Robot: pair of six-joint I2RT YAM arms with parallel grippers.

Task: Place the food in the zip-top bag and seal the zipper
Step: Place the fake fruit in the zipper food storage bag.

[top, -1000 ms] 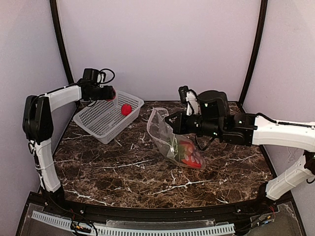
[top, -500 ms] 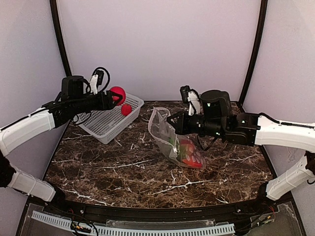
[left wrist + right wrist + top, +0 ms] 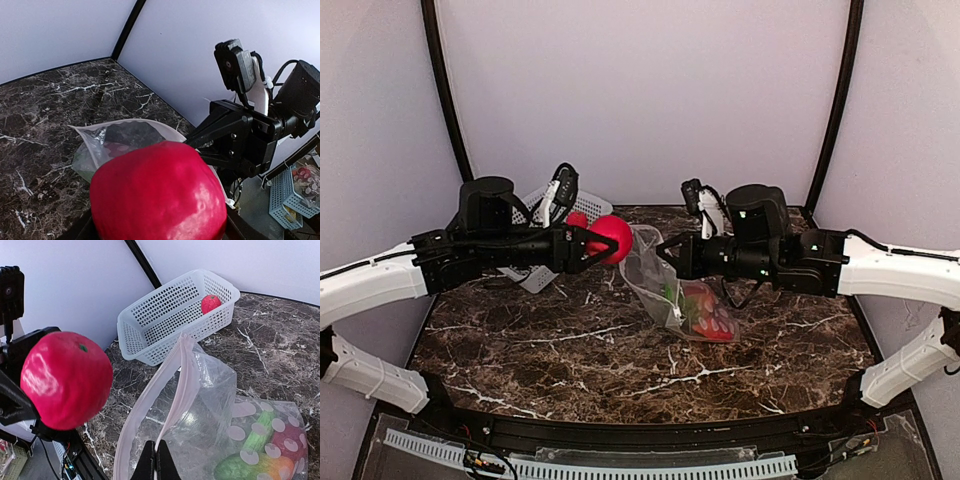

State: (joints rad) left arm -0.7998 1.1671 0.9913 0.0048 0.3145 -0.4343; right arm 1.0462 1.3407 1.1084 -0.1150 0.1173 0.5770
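**Left gripper holds apple at bag mouth; right gripper pinches rim**

Left gripper [image 3: 595, 246] is spread wide around a red apple [image 3: 160, 195], one finger on each side. The apple is up off the counter [image 3: 620, 350]. The bag [image 3: 645, 265] mouth is just ahead of this gripper and faces it. The apple is at the mouth, not inside; can't tell if it touches the rim.

Right gripper [image 3: 155, 460] is closed tight on the bag rim, right at the pink zipper [image 3: 176, 390]. It lifts that edge so the mouth gapes, and the zipper is unsealed. Beyond and below this gripper the bag's lower part lies on the counter. Inside it are a cucumber [image 3: 260, 432], a red piece [image 3: 287, 440] and an orange-yellow-green piece [image 3: 250, 467].

A white basket [image 3: 150, 305] sits farther out past the bag from the right gripper, behind the left gripper. A small red fruit [image 3: 210, 304] is inside it, at the far end.
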